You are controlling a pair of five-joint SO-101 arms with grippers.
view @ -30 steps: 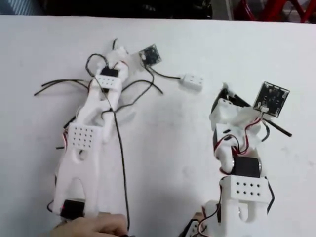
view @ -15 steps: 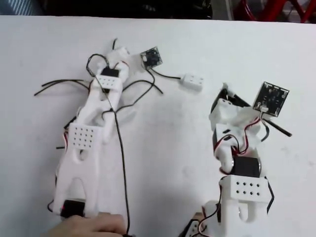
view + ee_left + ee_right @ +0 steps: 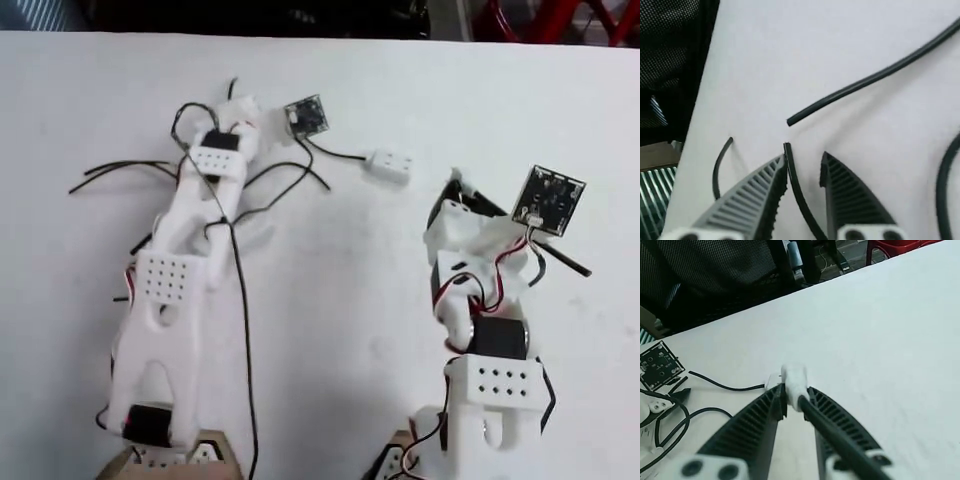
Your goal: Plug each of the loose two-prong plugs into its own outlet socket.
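Your white table (image 3: 350, 300) holds it all. Your left arm (image 3: 165, 280) lies stretched far out over a tangle of thin black wires (image 3: 120, 170). Your right arm (image 3: 495, 380) sits folded up nearer its base. The white socket block (image 3: 389, 164) lies on the far half of the table, between the two grippers, with a wire running off it. I can't make out any prongs on the wire ends, so check before you push. I think these wires are light and bendy and will flop if you hold them far back, so grab one close to its end. The socket block looks light too and may slide when you push into it. Your left gripper (image 3: 803, 167) has its jaws a little apart. One wire end (image 3: 795, 185) lies along the inside of one jaw and does not touch the other. Your right gripper (image 3: 796, 391) has its jaws almost together, and a thicker black cable (image 3: 840, 432) runs out from between them, so it looks pinched. The socket block sits just past its tips.
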